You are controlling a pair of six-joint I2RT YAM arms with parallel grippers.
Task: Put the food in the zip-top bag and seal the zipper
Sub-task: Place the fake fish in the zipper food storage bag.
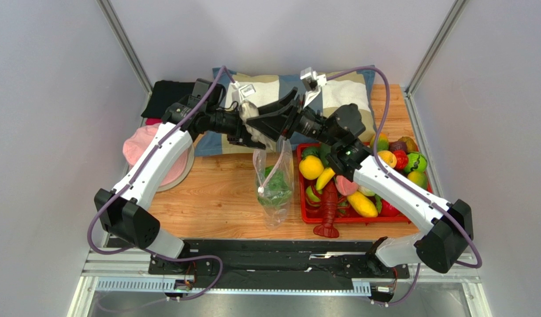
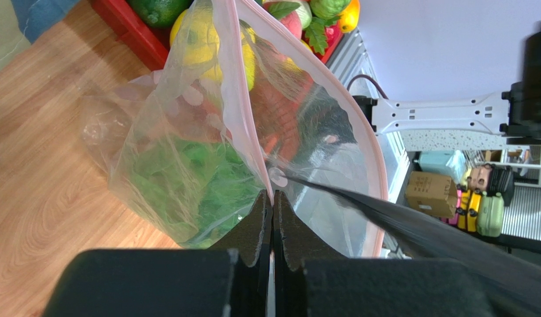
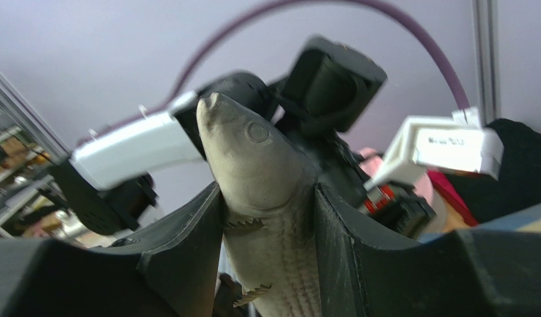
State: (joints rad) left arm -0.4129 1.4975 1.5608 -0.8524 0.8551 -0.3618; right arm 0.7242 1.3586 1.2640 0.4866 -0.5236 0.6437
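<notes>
The clear dotted zip-top bag [image 1: 275, 191] hangs upright over the table with the green lettuce head [image 1: 274, 187] inside. My left gripper [image 1: 253, 137] is shut on the bag's rim. In the left wrist view its jaws [image 2: 273, 197] pinch the pink zipper strip [image 2: 239, 99] and the bag mouth gapes to the right, with the lettuce [image 2: 194, 181] low in the bag. My right gripper [image 1: 272, 119] is shut on the grey fish [image 1: 248, 109] just above the bag mouth. In the right wrist view the fish [image 3: 266, 185] sits head-out between the fingers [image 3: 187, 244].
The red tray [image 1: 305, 214] right of the bag holds several toy foods, among them a lemon [image 1: 311, 167], a red lobster [image 1: 329, 210] and a banana [image 1: 362, 204]. A checked pillow [image 1: 346, 89] lies at the back. A pink hat [image 1: 142, 146] and black cloth [image 1: 164, 96] lie at the left.
</notes>
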